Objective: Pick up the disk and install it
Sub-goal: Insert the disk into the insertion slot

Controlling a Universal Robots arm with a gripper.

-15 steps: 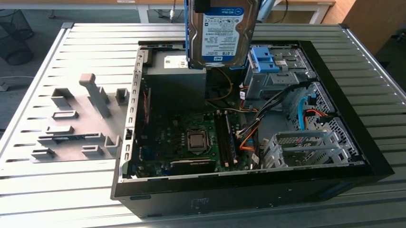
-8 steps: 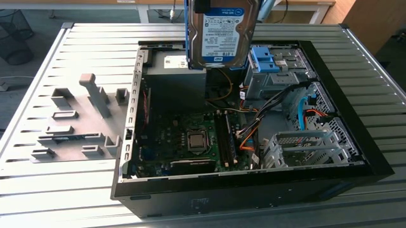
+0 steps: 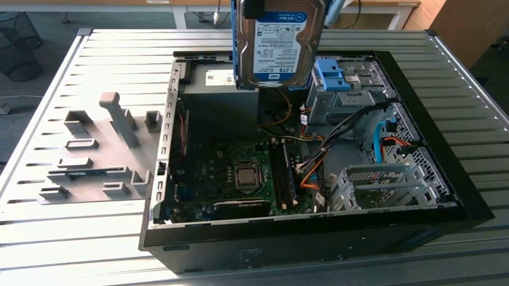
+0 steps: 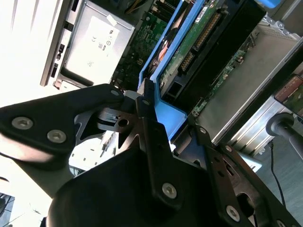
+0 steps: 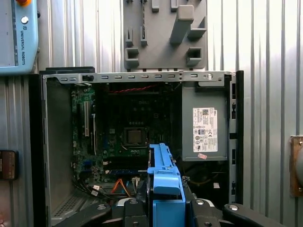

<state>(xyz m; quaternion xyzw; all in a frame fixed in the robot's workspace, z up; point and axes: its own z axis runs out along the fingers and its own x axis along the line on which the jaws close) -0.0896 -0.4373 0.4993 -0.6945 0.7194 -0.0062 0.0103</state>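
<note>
The disk (image 3: 278,44), a silver hard drive with a white-and-blue label in a blue plastic carrier, hangs upright above the back of the open computer case (image 3: 469,202). My gripper (image 3: 254,7) is shut on its upper end at the top of the exterior view. In the second wrist view the black fingers (image 4: 149,137) clamp the blue carrier, with the disk (image 4: 189,47) reaching away over the case. In the first wrist view the carrier's blue edge (image 5: 163,179) stands out from my gripper (image 5: 165,210) over the motherboard (image 5: 132,132).
A blue latch piece on a silver cage (image 3: 338,83) sits just to the exterior view's right of the disk. A second silver cage (image 3: 382,185), orange and blue cables (image 3: 382,140) and the power supply (image 5: 203,127) fill the case. A grey fixture plate (image 3: 95,155) lies on the slatted table (image 3: 64,238).
</note>
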